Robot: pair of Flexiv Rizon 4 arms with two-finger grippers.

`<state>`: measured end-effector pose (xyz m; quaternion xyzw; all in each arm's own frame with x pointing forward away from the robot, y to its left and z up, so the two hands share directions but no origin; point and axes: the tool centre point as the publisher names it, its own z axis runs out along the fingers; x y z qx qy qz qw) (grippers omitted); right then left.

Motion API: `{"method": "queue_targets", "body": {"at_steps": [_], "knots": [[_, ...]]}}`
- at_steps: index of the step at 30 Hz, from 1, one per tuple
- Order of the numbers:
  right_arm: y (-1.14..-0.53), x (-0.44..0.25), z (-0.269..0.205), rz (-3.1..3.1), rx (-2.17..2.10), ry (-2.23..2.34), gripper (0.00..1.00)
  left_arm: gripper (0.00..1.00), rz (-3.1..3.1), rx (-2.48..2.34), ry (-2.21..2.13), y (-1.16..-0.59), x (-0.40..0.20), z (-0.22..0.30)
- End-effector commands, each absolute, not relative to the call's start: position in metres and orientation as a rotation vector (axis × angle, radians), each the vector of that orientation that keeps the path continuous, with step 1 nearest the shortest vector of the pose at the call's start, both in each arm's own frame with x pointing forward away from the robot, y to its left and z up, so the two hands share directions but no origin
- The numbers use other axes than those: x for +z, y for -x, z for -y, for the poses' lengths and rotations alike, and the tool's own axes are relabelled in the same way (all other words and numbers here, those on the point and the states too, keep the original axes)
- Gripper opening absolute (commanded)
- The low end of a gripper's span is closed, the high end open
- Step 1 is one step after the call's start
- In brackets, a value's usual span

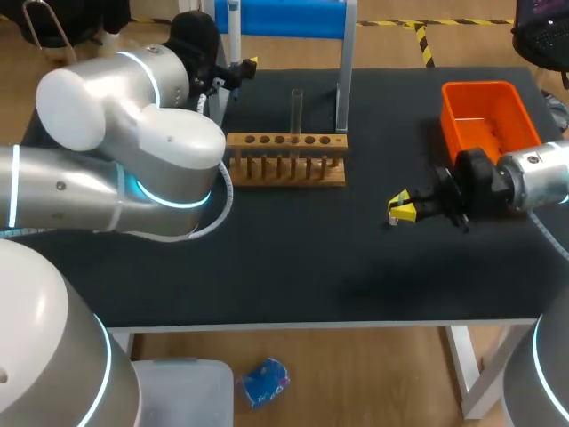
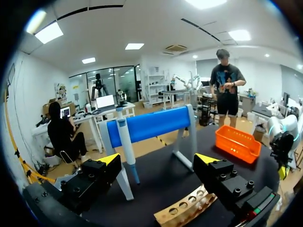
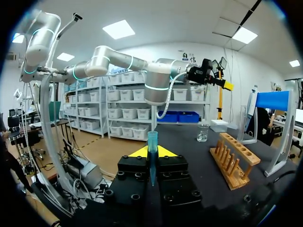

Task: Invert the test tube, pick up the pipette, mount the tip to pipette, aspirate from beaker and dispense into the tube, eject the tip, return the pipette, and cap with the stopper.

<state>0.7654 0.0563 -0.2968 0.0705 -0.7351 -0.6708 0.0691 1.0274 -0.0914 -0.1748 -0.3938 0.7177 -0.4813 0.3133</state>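
Black worktop (image 1: 311,276) carries all the things. On the near side of the wooden test tube rack (image 1: 285,158), to its right, the right end effector (image 1: 402,207) is closed narrow on a blue pipette tip (image 3: 152,142), which stands upright between its two fingers. The rack is at the middle, and one glass test tube (image 1: 296,108) stands upright in one of its holes. Past the rack's left end a clear beaker (image 3: 202,132) stands on the worktop. Just behind the rack is a blue-barred stand (image 1: 284,18), and far right of the rack an orange bin (image 1: 487,114). The left end effector (image 2: 158,161) hangs beyond the rack's left end, fingers wide apart, holding nothing.
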Motion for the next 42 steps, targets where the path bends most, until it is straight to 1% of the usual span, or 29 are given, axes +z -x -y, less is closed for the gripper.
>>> {"method": "queue_targets", "body": {"at_steps": [1,6,12,22,24,25,26,27,30,32,33,34,35,36,40,42], "knots": [[-0.765,-0.297,-0.056,2.214,-2.018,-0.214,0.0,1.0,-1.887,-1.262,1.044,-1.028,-0.175,0.094],[-0.765,-0.297,-0.056,2.214,-2.018,-0.214,0.0,1.0,-1.826,-1.123,1.094,-1.051,-0.187,0.099],[-0.765,-0.297,-0.056,2.214,-2.018,-0.214,0.0,1.0,-1.783,-1.113,1.215,-1.079,-0.199,0.101],[-0.765,-0.297,-0.056,2.214,-2.018,-0.214,0.0,1.0,-1.674,-1.049,1.293,-1.104,-0.219,0.099],[-0.765,-0.297,-0.056,2.214,-2.018,-0.214,0.0,0.97,-1.654,-1.059,1.297,-1.109,-0.221,0.097],[-0.765,-0.297,-0.056,2.214,-2.018,-0.214,0.0,0.97,-1.643,-1.051,1.306,-1.112,-0.222,0.095],[-0.765,-0.297,-0.056,2.214,-2.018,-0.214,0.0,0.9,-1.641,-1.052,1.305,-1.114,-0.224,0.094],[-0.765,-0.297,-0.056,2.214,-2.018,-0.214,0.0,0.8,-1.625,-1.06,1.316,-1.117,-0.225,0.093],[-0.765,-0.297,-0.056,2.214,-2.018,-0.214,0.0,0.74,-1.613,-1.056,1.31,-1.125,-0.226,0.091],[-0.765,-0.297,-0.056,2.214,-2.018,-0.214,0.0,0.72,-1.609,-1.064,1.316,-1.13,-0.226,0.09],[-0.765,-0.297,-0.056,2.214,-2.018,-0.214,0.0,0.65,-1.604,-1.064,1.314,-1.132,-0.226,0.09],[-0.765,-0.297,-0.056,2.214,-2.018,-0.214,0.0,0.6,-1.601,-1.066,1.315,-1.134,-0.226,0.089],[-0.765,-0.297,-0.056,2.214,-2.018,-0.214,0.0,0.59,-1.6,-1.068,1.316,-1.136,-0.226,0.089],[-0.765,-0.297,-0.056,2.214,-2.018,-0.214,0.0,0.63,-1.599,-1.068,1.317,-1.137,-0.227,0.089],[-0.765,-0.297,-0.056,2.214,-2.018,-0.214,0.0,0.63,-1.582,-1.074,1.323,-1.143,-0.227,0.087],[-0.765,-0.297,-0.056,2.214,-2.018,-0.214,0.0,0.6,-1.575,-1.078,1.33,-1.146,-0.227,0.085]]}}
